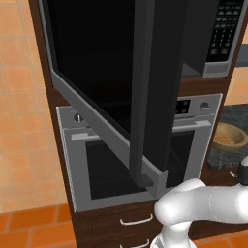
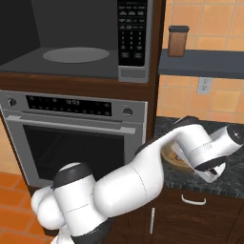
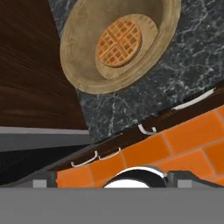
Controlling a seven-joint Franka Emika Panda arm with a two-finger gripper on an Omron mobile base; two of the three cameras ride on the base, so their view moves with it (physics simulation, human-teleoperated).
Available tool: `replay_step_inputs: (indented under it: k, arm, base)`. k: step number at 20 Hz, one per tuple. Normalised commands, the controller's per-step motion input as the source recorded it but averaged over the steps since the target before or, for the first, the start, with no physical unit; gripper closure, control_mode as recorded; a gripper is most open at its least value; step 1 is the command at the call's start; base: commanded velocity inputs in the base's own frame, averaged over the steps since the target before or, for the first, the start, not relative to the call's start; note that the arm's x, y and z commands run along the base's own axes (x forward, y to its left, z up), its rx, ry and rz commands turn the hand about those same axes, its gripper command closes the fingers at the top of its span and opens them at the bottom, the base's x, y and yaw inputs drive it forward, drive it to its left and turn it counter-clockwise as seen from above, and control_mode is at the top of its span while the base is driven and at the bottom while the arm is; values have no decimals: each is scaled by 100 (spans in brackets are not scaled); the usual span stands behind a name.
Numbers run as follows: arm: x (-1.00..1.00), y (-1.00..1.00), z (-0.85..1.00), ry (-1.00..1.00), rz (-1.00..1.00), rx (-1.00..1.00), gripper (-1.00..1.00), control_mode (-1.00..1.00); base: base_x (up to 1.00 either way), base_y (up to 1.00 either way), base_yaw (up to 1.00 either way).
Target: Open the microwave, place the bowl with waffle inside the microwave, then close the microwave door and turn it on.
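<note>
Now, at the far left, the microwave door (image 1: 111, 87) is swung wide open, so the way in is free. Behind it the microwave (image 2: 76, 40) shows its dark inside and a round grey plate, ready to take the food. Below sits the silver oven (image 2: 76, 138), which is not part of this job. Further right, the bowl with waffle (image 3: 116, 41) rests on the dark stone counter (image 3: 188, 65), just beside the wood cabinet wall. The gripper (image 2: 212, 172) hangs above the bowl, probably to reach down for it. Its fingers are wide open.
</note>
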Motion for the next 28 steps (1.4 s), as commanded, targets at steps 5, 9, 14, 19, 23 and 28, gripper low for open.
replay_step_inputs:
  k: [5,9,14,19,23,28]
  arm:
    - [20,-2,-31,-1,-29,15,-100,-100]
    - [42,0,-20,1,-27,13,-100,-100]
    - [39,-10,-33,5,-31,11,-100,-100]
    - [68,-32,-38,13,-34,0,-100,-100]
    - [64,-45,-40,11,-32,0,-100,-100]
    - [26,-60,-30,18,-12,2,-100,-100]
  base:
    - [0,0,0]
    - [0,0,0]
    - [0,0,0]
    - [0,0,0]
    - [0,0,0]
    - [0,0,0]
